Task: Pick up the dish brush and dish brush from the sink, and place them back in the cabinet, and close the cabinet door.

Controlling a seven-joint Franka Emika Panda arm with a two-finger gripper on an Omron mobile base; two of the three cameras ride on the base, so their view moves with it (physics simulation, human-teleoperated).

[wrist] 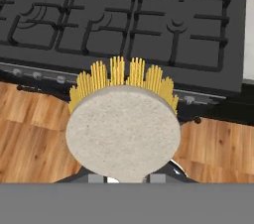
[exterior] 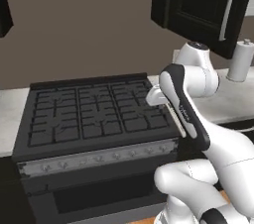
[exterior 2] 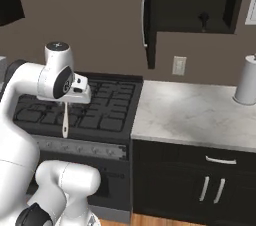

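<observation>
**Gripper.** Located at mid-left of right base view, on white arm w/ dark joints. Two-finger gripper found clenched on cream dish brush, a pale round-headed brush w/ slim pale handle and yellow bristles. Grasped at neck. Handle stuck out roughly level from the fingers, back toward the robot, clear of any surface. Finger tips visible either side of brush neck in hand view, so jaw gap readable there.

**Cream dish brush, cont.** In hand view, sat at lower centre. Round speckled cream head faced the camera, w/ yellow bristles fanned along its upper edge. Backed by black gas stove w/ cast grates across frame top and by brown wood-plank floor at left and right.

**Black dish brush.** Small all-black brush w/ short upright handle stood upright inside the cabinet, upper right of right base view.

**Cabinet.** Black wall cabinet w/ dark interior found open. Tall black panel cabinet door swung out, edge-on to right base cam, w/ long vertical silver bar handle on its left side. Same door at upper right of left base view.

**Surroundings.**
- Pale marbled stone countertop at centre-right, just beside the stove.
- White upright cylinder stood on it at far right.
- White wall outlet mounted below the cabinet.
- Black base cabinets w/ silver pulls at lower right.
</observation>
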